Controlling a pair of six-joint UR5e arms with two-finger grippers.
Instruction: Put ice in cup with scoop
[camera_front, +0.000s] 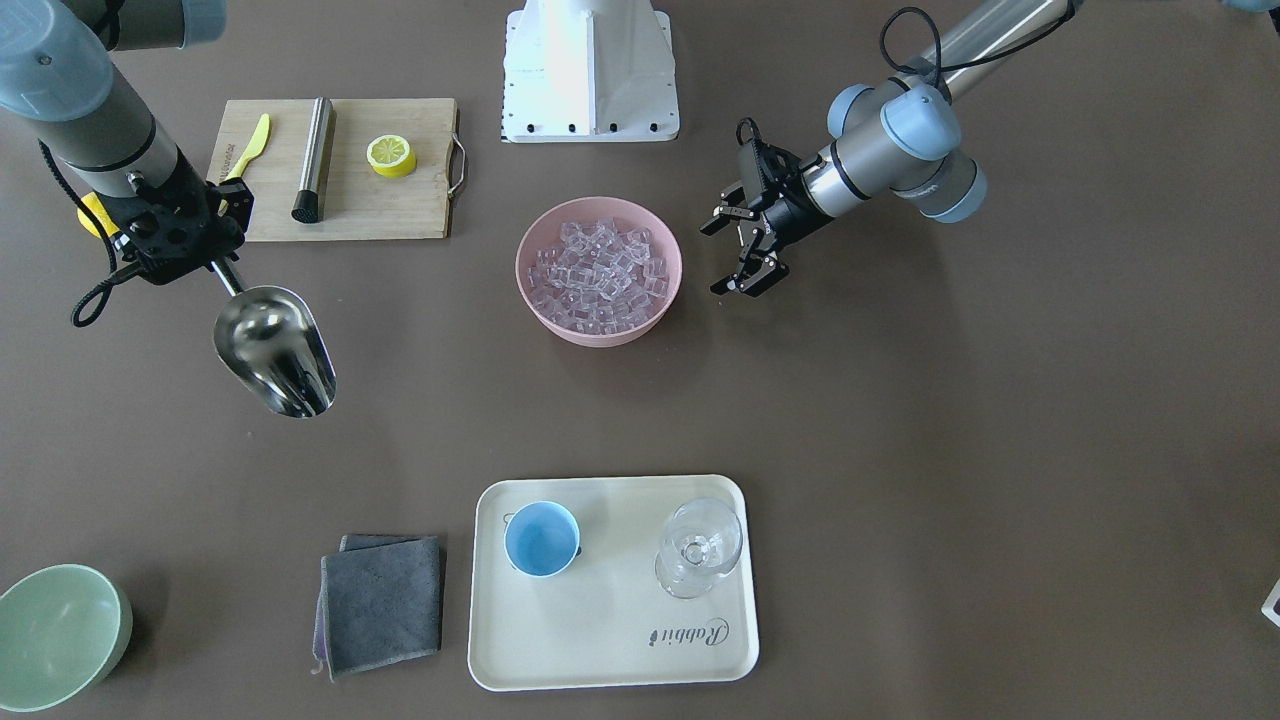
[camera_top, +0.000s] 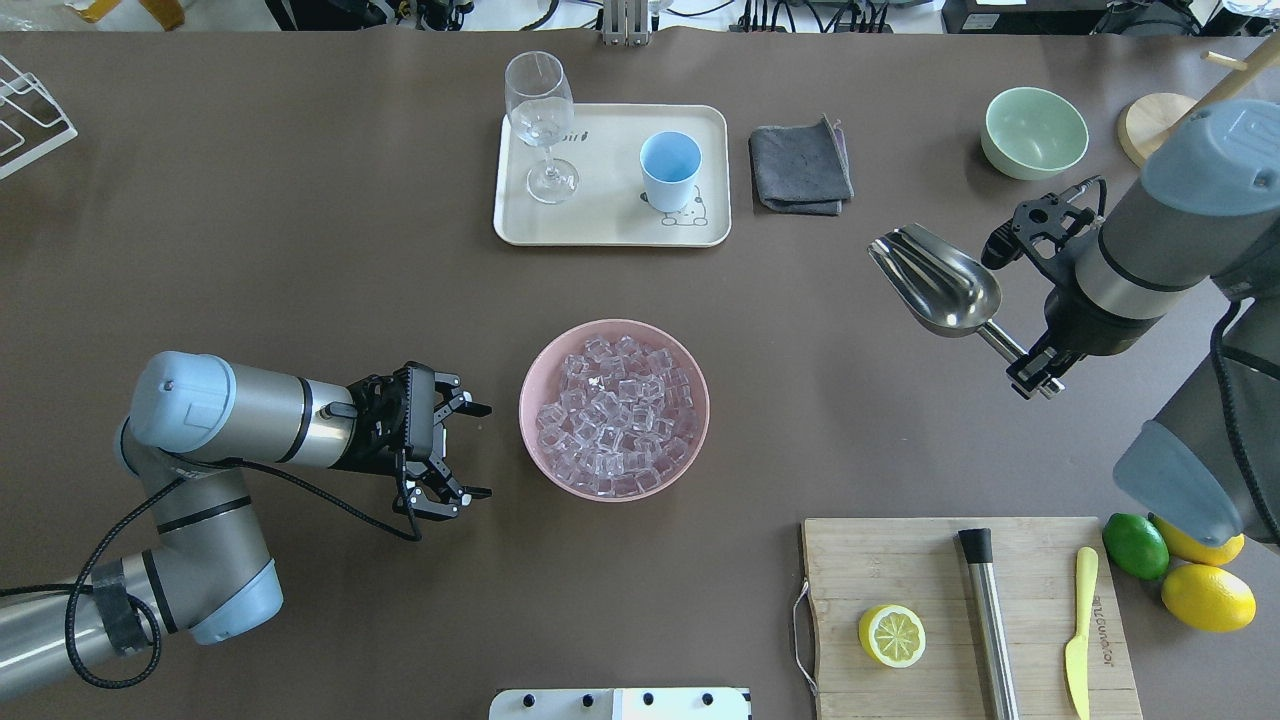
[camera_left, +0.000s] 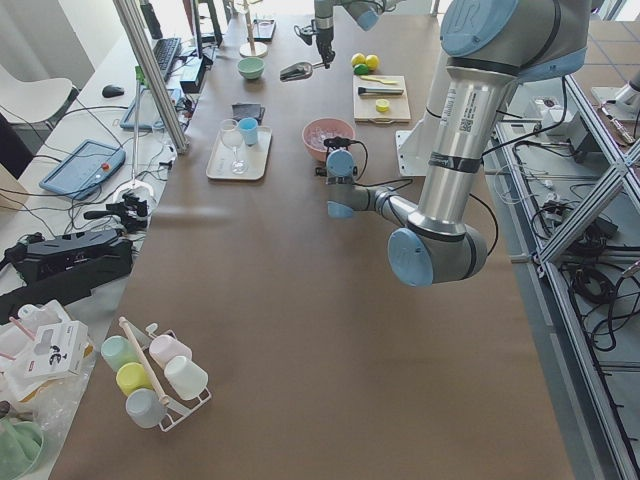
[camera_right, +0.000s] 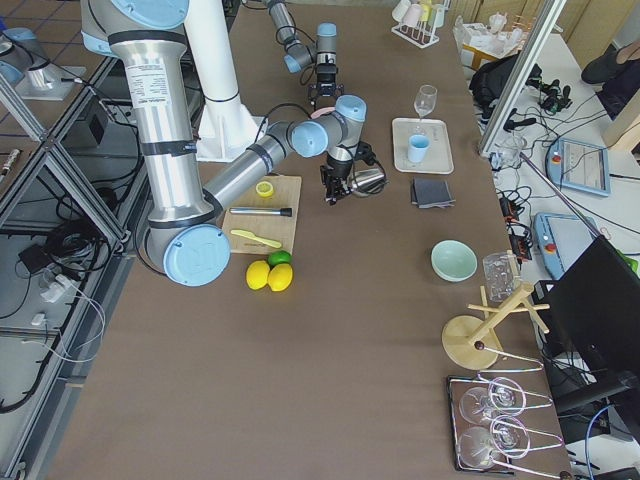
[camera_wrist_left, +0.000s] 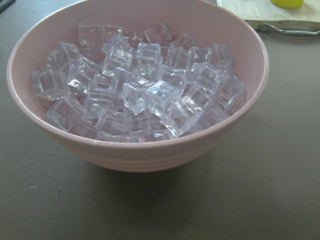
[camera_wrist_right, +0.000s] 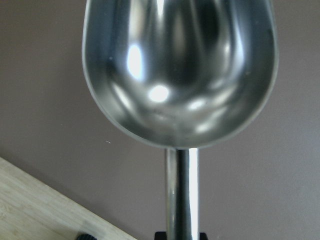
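Matte tabletop (camera_top: 300, 250) bears glassy ice (camera_wrist_left: 145, 95) (cubes) in round pink bowl (camera_wrist_left: 150, 155).

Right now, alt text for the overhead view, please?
The right gripper holds the empty scoop by its handle, off to the right of the pink bowl of ice at centre. The left gripper is open left of the bowl. Beyond, the empty blue cup and a glass stand on a tray.

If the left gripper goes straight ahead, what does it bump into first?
The left gripper would probably hit the pink bowl of ice first; its wrist camera shows it dead ahead.
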